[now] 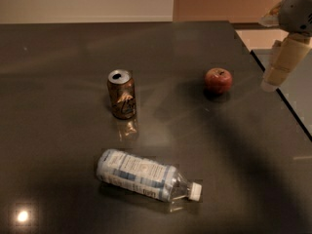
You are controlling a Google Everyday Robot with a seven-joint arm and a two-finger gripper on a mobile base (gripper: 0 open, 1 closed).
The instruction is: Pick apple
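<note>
On my one camera view the dark, glossy table (58, 57) carries the apple (218, 80), small, round and red with a dimpled top, at about two o'clock from the table's middle. At the apple's three o'clock, apart from it, hangs the gripper (276, 72), cream and blocky; I cannot tell if it is open or closed. A brown cylindrical can (121, 94) stands upright at the apple's nine o'clock. At the can's six o'clock a clear plastic bottle (146, 175) lies on its side.

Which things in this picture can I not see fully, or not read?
- Tool, upper right, to the right of the apple: partly cut off by the picture's right edge.
- Water bottle: label print too small to read.
- Brown can: brand not legible, and its back faces away.
- Apple: far side and underside hidden.
</note>
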